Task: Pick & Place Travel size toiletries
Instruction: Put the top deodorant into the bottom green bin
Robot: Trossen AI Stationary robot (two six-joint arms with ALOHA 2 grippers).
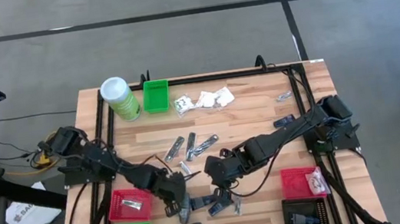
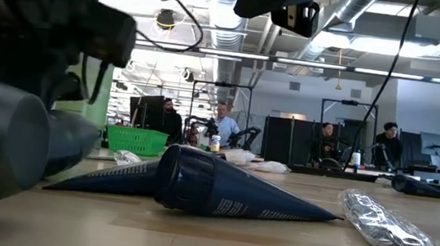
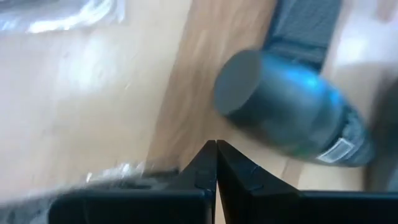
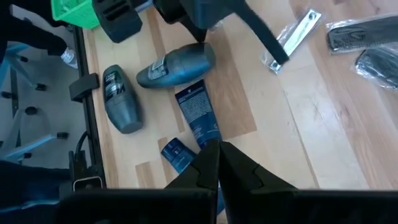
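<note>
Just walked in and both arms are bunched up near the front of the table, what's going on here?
The robot is sorting travel toiletries into bins. Both arms reach into the cluster of dark tubes near the table's front edge. The left gripper is shut and empty, beside a dark roll-on bottle. The right gripper is shut too, over a dark blue tube, holding nothing. White sachets and silvery packets lie unsorted; the red bin at the left holds one item.

Dark blue tube [image 4: 198,117] with white print, green bin [image 1: 155,96], red bin [image 1: 129,205], pale wooden table [image 1: 255,116].
</note>
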